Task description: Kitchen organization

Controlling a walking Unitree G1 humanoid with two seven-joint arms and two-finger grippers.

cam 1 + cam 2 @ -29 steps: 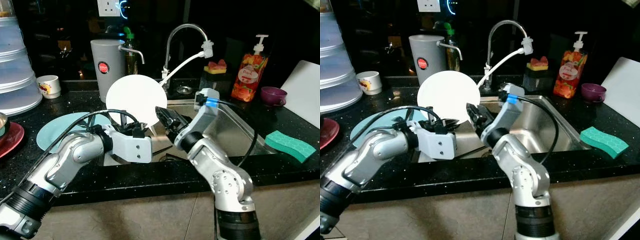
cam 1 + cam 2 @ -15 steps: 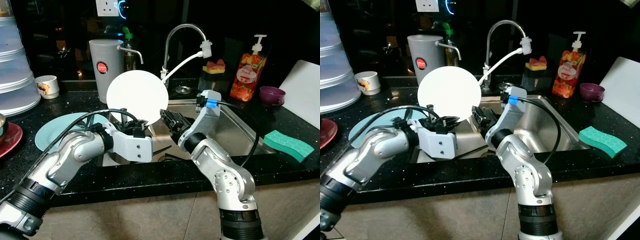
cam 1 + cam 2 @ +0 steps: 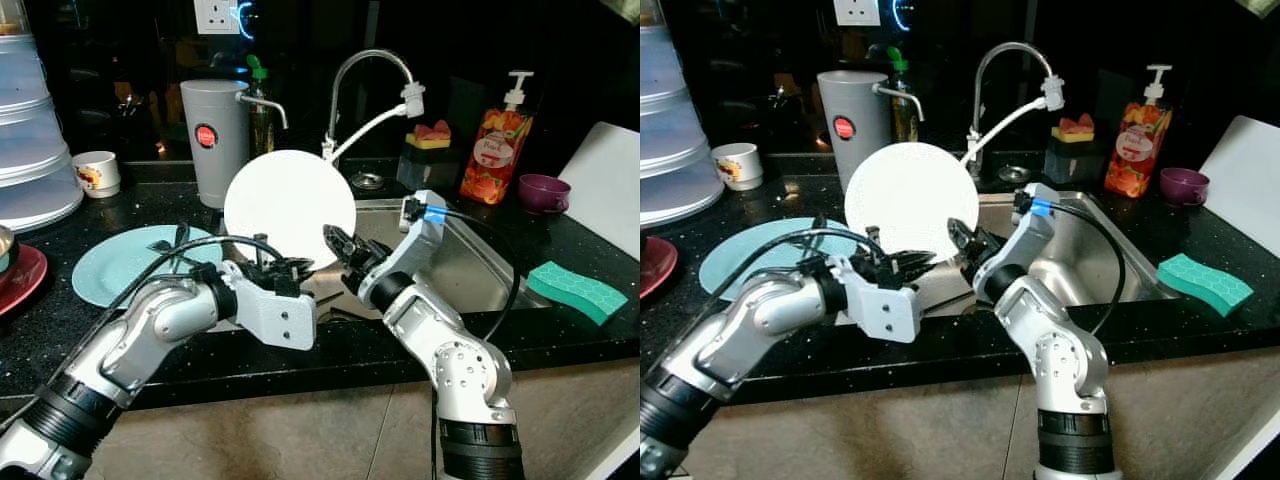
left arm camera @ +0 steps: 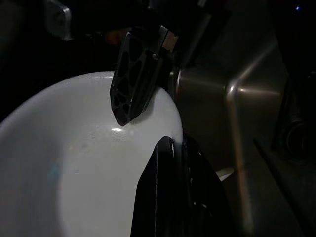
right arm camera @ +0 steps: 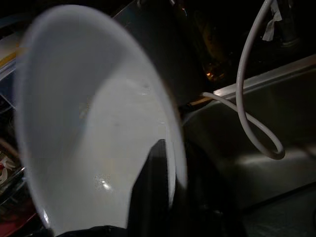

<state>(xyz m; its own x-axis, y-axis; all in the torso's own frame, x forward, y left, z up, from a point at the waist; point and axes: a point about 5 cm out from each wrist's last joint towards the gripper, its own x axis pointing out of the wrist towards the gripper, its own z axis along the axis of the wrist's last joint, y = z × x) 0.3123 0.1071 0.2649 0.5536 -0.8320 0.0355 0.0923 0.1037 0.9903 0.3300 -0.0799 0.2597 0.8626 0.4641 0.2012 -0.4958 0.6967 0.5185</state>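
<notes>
A round white plate (image 3: 288, 205) stands upright on edge above the left rim of the steel sink (image 3: 470, 270). My left gripper (image 3: 290, 266) is under it, shut on the plate's bottom rim. From the sink side my right gripper (image 3: 335, 240) is shut on the plate's lower right rim. The left wrist view shows the plate (image 4: 84, 163) with a finger (image 4: 165, 197) over its edge and the other gripper's finger (image 4: 133, 84) on its face. In the right wrist view a finger (image 5: 158, 192) lies against the plate (image 5: 94, 123).
A teal plate (image 3: 120, 265) lies flat on the black counter to the left, with a red plate (image 3: 15, 280) beyond it. Behind are a grey canister (image 3: 215, 125), a faucet (image 3: 370, 60), a white cup (image 3: 97, 172) and a soap bottle (image 3: 492, 150). A green sponge (image 3: 580, 290) and a purple cup (image 3: 545, 190) sit at right.
The white plate has shifted to the right, toward the sink, with both grippers moving along on its lower rim.
</notes>
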